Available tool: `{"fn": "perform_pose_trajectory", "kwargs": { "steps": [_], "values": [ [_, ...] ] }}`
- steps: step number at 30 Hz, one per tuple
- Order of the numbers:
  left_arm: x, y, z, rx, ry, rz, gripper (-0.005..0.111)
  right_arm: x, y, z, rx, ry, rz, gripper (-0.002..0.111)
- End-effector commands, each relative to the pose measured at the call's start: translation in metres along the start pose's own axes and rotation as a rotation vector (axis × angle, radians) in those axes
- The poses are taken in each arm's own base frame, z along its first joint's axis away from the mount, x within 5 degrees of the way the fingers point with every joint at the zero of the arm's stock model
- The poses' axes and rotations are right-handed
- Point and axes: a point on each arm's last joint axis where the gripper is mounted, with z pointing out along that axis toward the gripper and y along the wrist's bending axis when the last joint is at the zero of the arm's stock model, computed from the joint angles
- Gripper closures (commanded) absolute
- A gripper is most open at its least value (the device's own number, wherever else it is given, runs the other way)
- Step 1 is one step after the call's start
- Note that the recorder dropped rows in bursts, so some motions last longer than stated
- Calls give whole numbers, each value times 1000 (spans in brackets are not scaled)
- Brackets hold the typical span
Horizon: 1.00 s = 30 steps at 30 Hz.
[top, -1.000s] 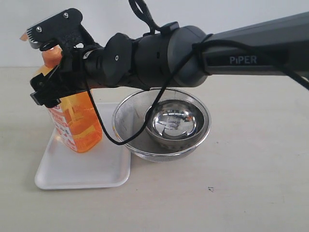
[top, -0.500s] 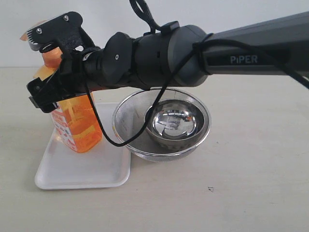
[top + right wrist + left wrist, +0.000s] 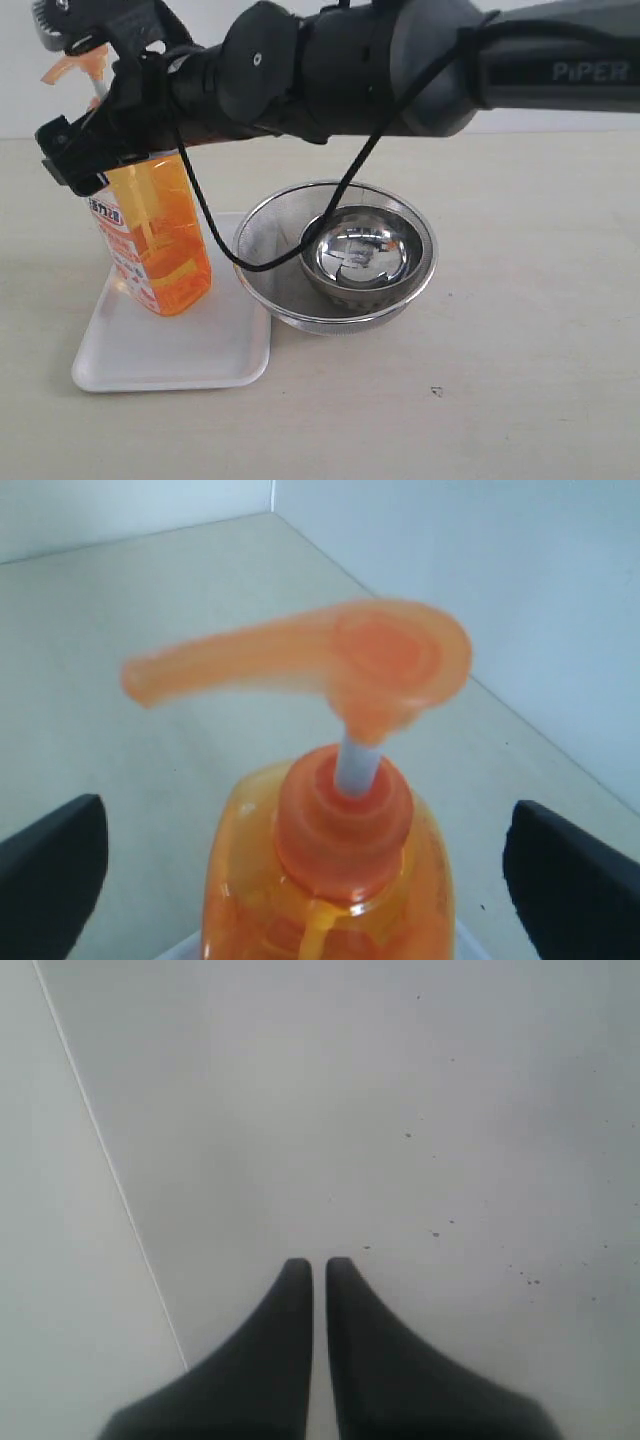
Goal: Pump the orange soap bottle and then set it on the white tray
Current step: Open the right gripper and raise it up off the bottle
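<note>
Right end effector spread wide astride tall translucent orange pump bottle standing on flat white tray below; left end effector together.

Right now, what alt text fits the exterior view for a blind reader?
An orange bottle stands upright on a white tray at the left. The right gripper, reaching across from the right, is open around its pump. Two nested steel bowls sit beside the tray.
</note>
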Motion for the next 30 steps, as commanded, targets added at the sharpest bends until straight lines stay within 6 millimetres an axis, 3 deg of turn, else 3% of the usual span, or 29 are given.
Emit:
{"fn": "perform_pose_trajectory", "kwargs": {
  "steps": [1,8,20,30],
  "values": [
    [-1,1,-1,2,-2,-7,102,-20,-3,-21,-15,-27,-36,10],
    [-1,1,-1,-4,3,-3,102,-25,-15,-38,-44,26,-31,10],
    [-1,2,-1,-12,3,4,102,-18,-17,-52,-80,178,-131,10],
    [-1,2,-1,-12,3,4,102,-44,-37,-100,142,215,-305,10]
  ]
}}
